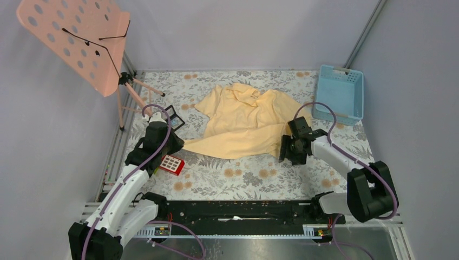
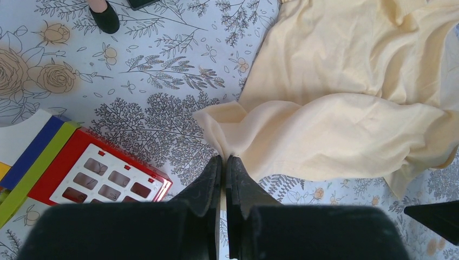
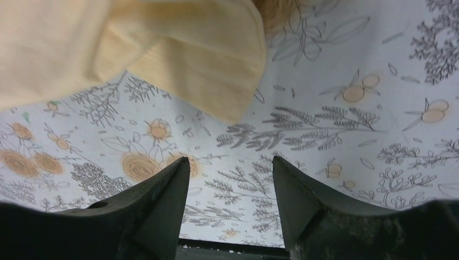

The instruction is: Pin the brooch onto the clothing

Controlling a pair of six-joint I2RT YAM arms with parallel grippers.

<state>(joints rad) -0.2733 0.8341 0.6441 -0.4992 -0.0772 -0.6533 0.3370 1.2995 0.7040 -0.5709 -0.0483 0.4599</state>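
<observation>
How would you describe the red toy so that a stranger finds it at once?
On the flowered table, look at the left side, where the left gripper pinches a corner of the yellow shirt. Just nearer than it lies a small flat red toy; its white grid of square holes sets it apart.

- T-shirt (image 2: 335, 124): cut off by the top and right edges in the left wrist view. In the right wrist view it is cut off by the top and left edges and blurred.
- T-shirt corner: its tip is hidden between the closed fingers of the left gripper (image 2: 225, 159).
- Red toy (image 2: 103, 179): near edge hidden behind that gripper.
- Coloured sticks (image 2: 32, 157): cut off by the left edge.
- Music stand (image 1: 76, 38): cropped at the top edge.
- Brooch: not made out in any view.
</observation>
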